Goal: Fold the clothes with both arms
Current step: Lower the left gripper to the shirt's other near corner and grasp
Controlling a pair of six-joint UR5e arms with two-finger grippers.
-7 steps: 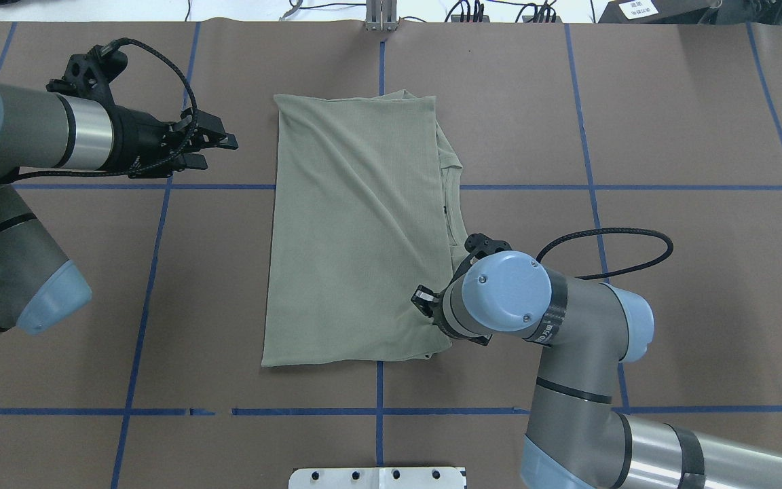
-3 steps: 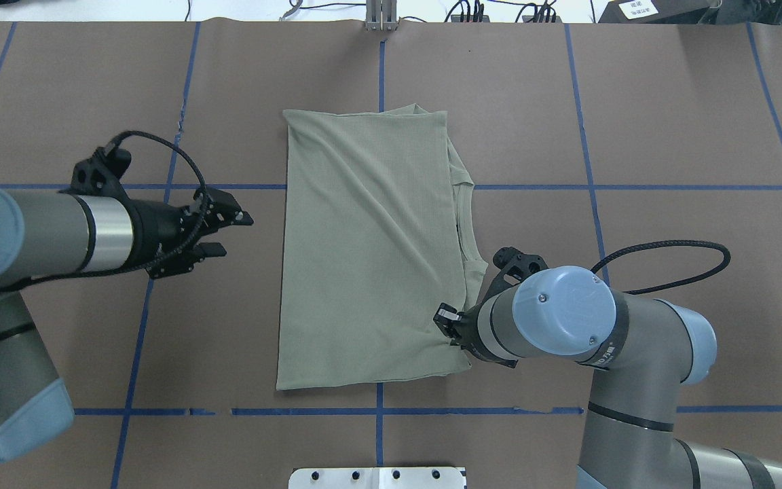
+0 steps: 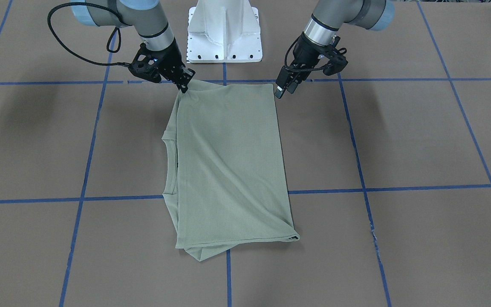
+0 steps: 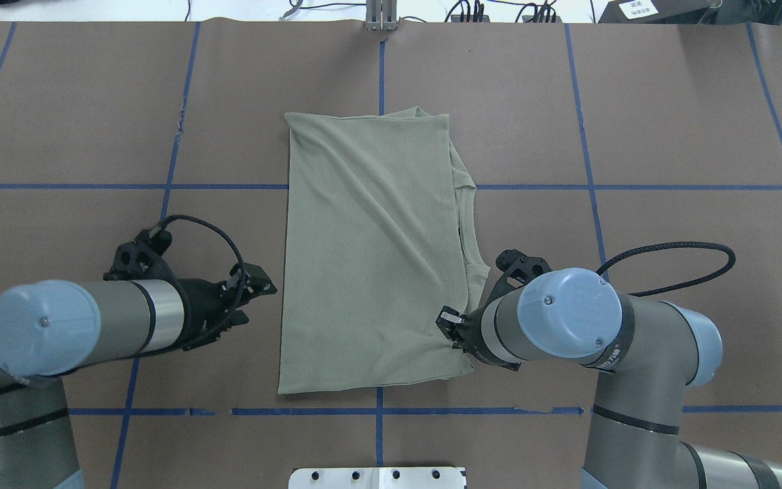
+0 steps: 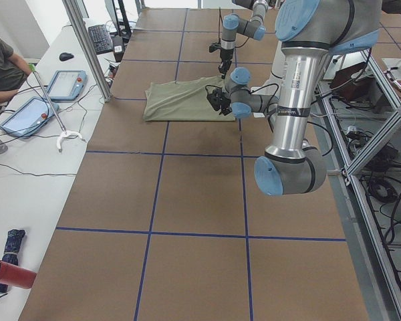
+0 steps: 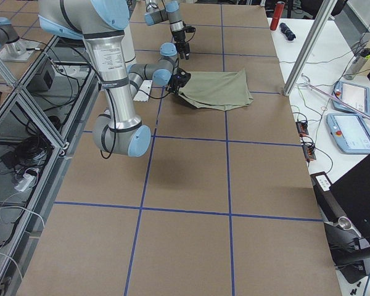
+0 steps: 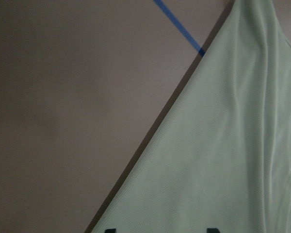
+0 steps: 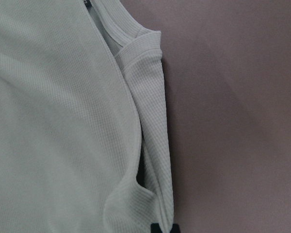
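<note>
Front-facing view: found the shirt (image 3: 228, 157) flat on the table (image 3: 399, 140), folded into a tall rectangle, collar showing at the edge on the robot's right. Found the right gripper (image 3: 184, 84) pinched onto the corner nearest the base. Found the left gripper (image 3: 283, 87) just beside the other near corner, fingers spread wide, holding nothing. Judged a risk of skewing the fold and dragging the layers apart if lifted by that one held corner alone.

Overhead view: saw the left fingers apart and just off the shirt's straight edge, not touching it. Judged a risk of catching only the top layer with a shallow grab, and so of spilling the lower layers.

Left and right side views: saw the shirt toward the base side of the table, too small to judge either gripper's fingers.

Left wrist view: saw two fingertips wide apart at the bottom, nothing visibly gripped between them.

Right wrist view: saw a fingertip on the layered edge below the collar. Judged a thin hold there, likely to slip under a pull.

Found no containers in any view.
</note>
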